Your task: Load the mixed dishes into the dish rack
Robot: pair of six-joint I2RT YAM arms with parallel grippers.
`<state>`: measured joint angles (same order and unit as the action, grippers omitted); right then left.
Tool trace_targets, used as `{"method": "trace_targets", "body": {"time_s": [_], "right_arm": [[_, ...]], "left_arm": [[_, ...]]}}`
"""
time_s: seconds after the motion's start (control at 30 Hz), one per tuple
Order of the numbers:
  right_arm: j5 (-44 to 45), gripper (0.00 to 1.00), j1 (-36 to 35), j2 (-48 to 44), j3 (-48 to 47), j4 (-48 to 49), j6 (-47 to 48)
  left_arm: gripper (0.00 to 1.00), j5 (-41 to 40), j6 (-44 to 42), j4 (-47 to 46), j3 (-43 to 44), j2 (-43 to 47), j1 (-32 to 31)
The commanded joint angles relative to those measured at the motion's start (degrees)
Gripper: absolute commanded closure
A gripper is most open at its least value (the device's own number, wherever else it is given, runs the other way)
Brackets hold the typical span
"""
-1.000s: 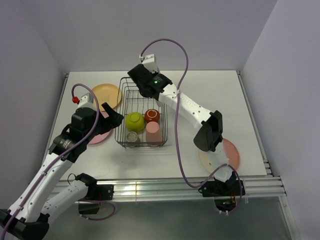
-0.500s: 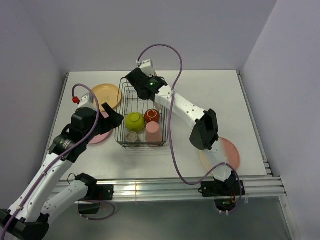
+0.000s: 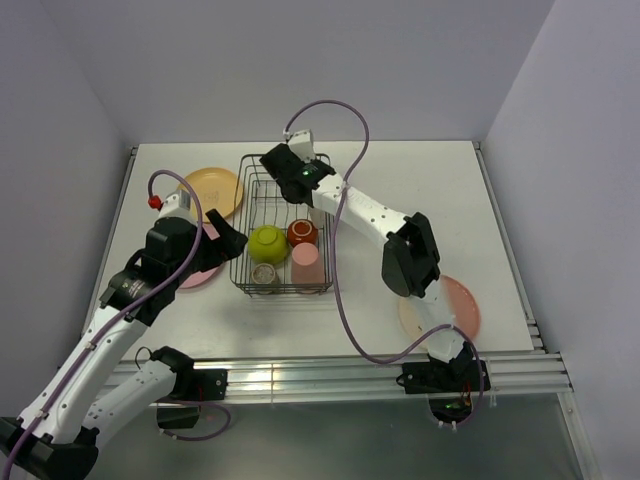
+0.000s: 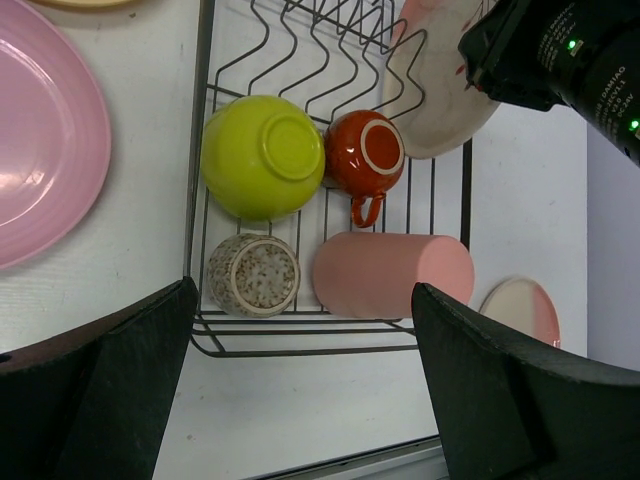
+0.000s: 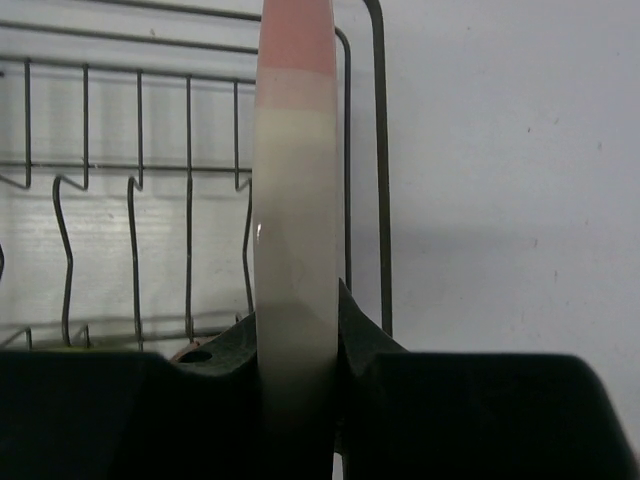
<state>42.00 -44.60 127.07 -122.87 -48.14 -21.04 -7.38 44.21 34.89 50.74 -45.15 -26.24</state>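
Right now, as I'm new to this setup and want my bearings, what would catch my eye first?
The right gripper pinching a cream-and-pink plate on edge at the far end of the dish rack. Then the rack's near end, crowded with a lime-green bowl, red-brown mug, speckled cup and a salmon-pink cup standing upside down. The left gripper hangs open beside it.

The dish rack point(image 4: 196, 150) is thin dark metal wire. The green bowl point(image 4: 262, 155) and red-brown mug point(image 4: 365, 153) look like glossy glazed ceramic. The small cup point(image 4: 254, 275) is speckled and grainy, the pink cup point(image 4: 392, 275) smooth and matt. The cream-and-pink plate point(image 5: 295, 200) has a smooth, faintly shiny rim. The table point(image 4: 300, 420) is matt white.
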Motion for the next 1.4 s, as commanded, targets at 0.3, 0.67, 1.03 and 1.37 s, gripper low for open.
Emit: {"method": "trace_targets", "body": {"time_s": [0.3,0.67,1.03,1.37], "right_arm": [[-4.38,1.0,3.2,-5.51,8.87,11.22,-4.27],[-5.17,0.78,3.82,-9.2,15.02,12.54,-5.94],[-4.12,0.12,3.82,-14.74,20.12,13.34,-7.44],[-0.69,0.06,2.15,-21.76,19.42,9.3,-8.31]], "left_arm": [[0.05,0.17,-1.32,-0.97,-1.43,1.02,0.05],[0.05,1.22,-1.14,-1.5,-2.93,1.11,-0.04],[0.06,2.19,-0.44,-0.97,-3.89,1.99,0.05],[0.07,5.17,-0.26,-0.09,-3.37,4.01,-0.04]]}}
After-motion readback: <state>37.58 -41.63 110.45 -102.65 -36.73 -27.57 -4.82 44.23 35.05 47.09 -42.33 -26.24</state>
